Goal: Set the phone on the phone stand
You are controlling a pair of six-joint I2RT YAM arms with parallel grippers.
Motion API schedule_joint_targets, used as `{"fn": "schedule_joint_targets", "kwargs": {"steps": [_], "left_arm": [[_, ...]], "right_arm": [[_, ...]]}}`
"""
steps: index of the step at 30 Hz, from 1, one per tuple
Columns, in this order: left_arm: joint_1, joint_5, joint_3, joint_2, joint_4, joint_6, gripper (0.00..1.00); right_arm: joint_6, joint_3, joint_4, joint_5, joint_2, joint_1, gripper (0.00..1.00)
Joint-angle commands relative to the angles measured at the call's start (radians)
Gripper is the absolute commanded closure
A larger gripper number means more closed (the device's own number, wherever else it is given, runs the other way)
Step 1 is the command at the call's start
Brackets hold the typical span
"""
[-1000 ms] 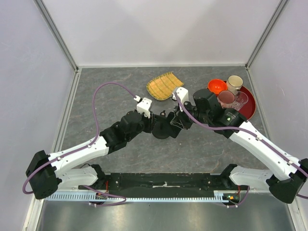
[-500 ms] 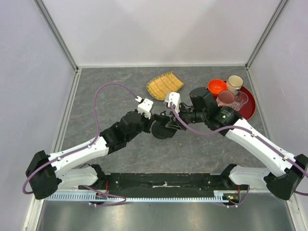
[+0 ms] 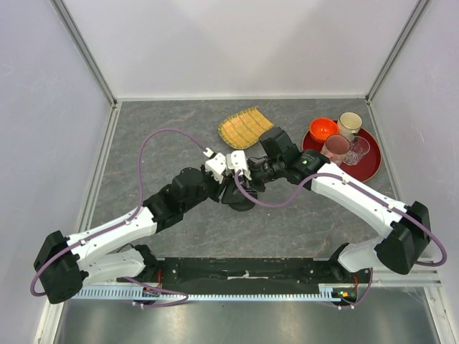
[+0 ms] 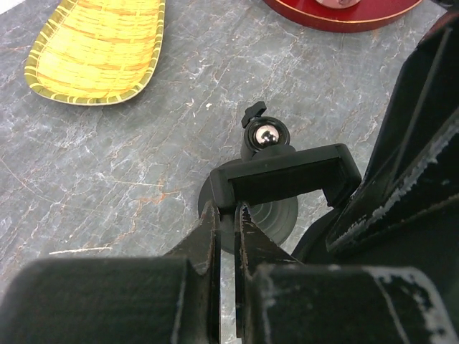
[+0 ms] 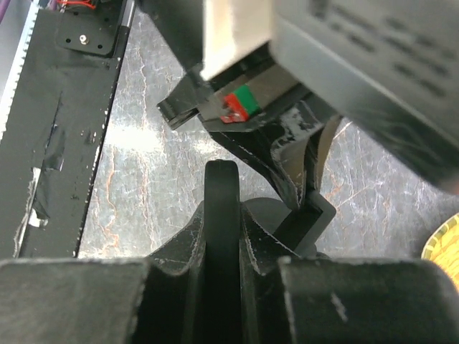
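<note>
Lab robot cell: white panel walls (image 3: 237, 43), aluminium frame (image 3: 83, 50).

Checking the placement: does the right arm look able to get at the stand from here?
Probably yes. The right fingers hold the phone close beside the stand. The left fingers seem to pinch only one end of its cradle, leaving the rest open.

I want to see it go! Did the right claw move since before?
Yes. The right claw slid left, away from the red tray and toward the phone stand.
</note>
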Motion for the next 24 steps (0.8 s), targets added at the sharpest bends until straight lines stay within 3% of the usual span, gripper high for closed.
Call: {"fn": "schedule_joint_targets", "kwargs": {"steps": [1,5,13,24], "left_arm": [[0.020,0.138,0.044,0.006,0.013,0.091,0.98],[0.055,0.225,0.052,0.015,0.015,0.100,0.98],[0.063,0.268,0.083,0.060,-0.024,0.140,0.98],[0.066,0.305,0.072,0.052,-0.025,0.172,0.98]], "right_arm": [[-0.212,0.088,0.062,-0.071,0.012,-0.007,1.00],[-0.297,0.112,0.047,-0.108,0.026,-0.007,1.00],[-0.355,0.262,-0.113,-0.172,0.121,-0.004,1.00],[-0.372,0.289,-0.151,-0.117,0.163,-0.050,1.00]]}}
